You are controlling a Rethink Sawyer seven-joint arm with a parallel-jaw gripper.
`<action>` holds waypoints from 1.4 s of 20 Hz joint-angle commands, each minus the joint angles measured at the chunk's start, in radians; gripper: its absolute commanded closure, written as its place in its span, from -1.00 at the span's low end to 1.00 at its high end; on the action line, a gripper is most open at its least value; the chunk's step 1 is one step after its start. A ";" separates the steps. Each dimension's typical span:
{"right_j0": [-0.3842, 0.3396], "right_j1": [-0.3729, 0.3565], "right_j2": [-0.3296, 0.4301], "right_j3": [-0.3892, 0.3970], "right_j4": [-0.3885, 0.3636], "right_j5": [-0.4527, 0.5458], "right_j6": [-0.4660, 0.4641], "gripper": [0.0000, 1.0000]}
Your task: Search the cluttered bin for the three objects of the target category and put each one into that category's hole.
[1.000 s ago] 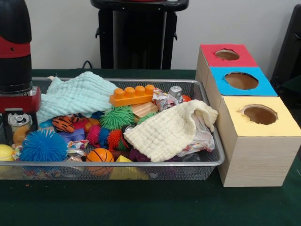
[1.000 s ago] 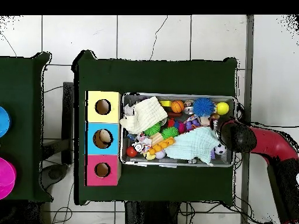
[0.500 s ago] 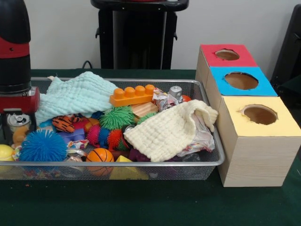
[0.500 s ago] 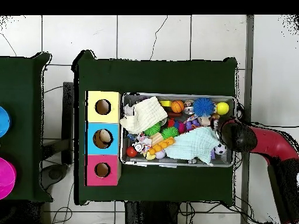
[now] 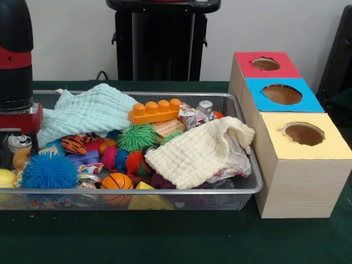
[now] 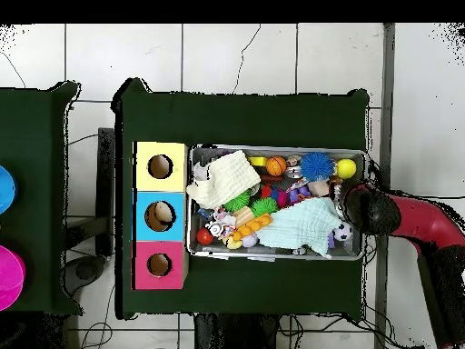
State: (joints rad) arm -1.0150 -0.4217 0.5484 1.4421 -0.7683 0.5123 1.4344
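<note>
The wire mesh bin [image 5: 242,190] holds a jumble of toys. A mint cloth [image 5: 88,113] lies at its back left and a cream cloth [image 5: 198,151] at its right. Among them are an orange toy brick [image 5: 155,110], a green spiky ball [image 5: 136,137], a blue spiky ball [image 5: 50,170], a small basketball [image 5: 116,182], a yellow ball [image 5: 6,178] and a striped tiger toy [image 5: 74,144]. My gripper [image 5: 19,149] hangs low over the bin's left end, behind the blue spiky ball. Overhead, the arm [image 6: 400,218] reaches the bin's right end [image 6: 361,204].
Three wooden boxes stand in a row beside the bin, each with a round hole: yellow-topped [image 5: 303,133], blue-topped [image 5: 282,94] and red-topped [image 5: 265,64]. Overhead, something pale lies inside the blue box's hole [image 6: 160,215]. Dark green cloth covers the table [image 5: 165,236].
The arm has drifted slightly toward the bin's end wall, leftward in the front view. The toys and cloths have not moved.
</note>
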 commanded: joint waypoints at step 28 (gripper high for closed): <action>-0.003 0.163 -0.007 -0.056 -0.074 0.129 -0.281 1.00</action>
State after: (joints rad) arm -1.0152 -0.3413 0.5497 1.4043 -0.7779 0.5118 1.4344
